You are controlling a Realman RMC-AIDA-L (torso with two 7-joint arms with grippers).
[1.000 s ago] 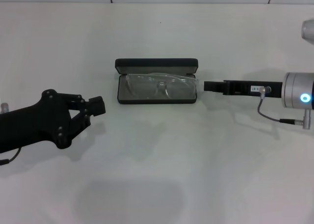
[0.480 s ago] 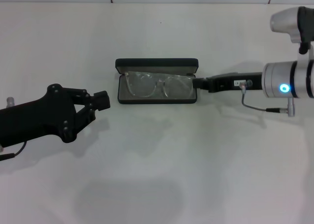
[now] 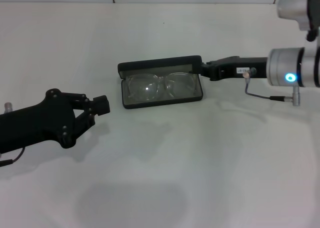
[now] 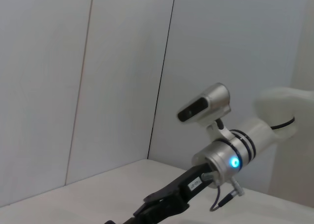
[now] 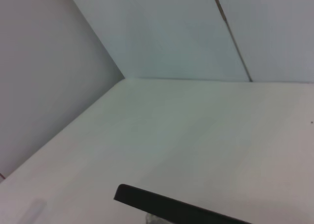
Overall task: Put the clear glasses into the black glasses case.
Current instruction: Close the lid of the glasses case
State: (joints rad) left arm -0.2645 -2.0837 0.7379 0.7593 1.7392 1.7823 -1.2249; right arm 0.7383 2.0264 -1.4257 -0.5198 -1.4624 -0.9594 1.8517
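Note:
The black glasses case [image 3: 161, 102] lies open at the table's middle. The clear glasses [image 3: 160, 86] rest inside it on the grey lining. Its lid [image 3: 159, 65] stands tilted along the far side, and the right wrist view shows that lid's dark edge [image 5: 171, 209]. My right gripper [image 3: 204, 69] reaches in from the right, its tip against the lid's right end. Whether it pinches the lid is hidden. My left gripper [image 3: 102, 106] hovers left of the case, shut on nothing and apart from it.
The white table [image 3: 165, 178] runs to a pale wall at the back. A grey cable [image 3: 257, 94] loops under the right wrist. The left wrist view looks across at the right arm [image 4: 230, 157] in front of that wall.
The right gripper has shifted toward the far side at the lid's right end. The lid has tipped and the case has turned slightly. The left gripper has barely moved.

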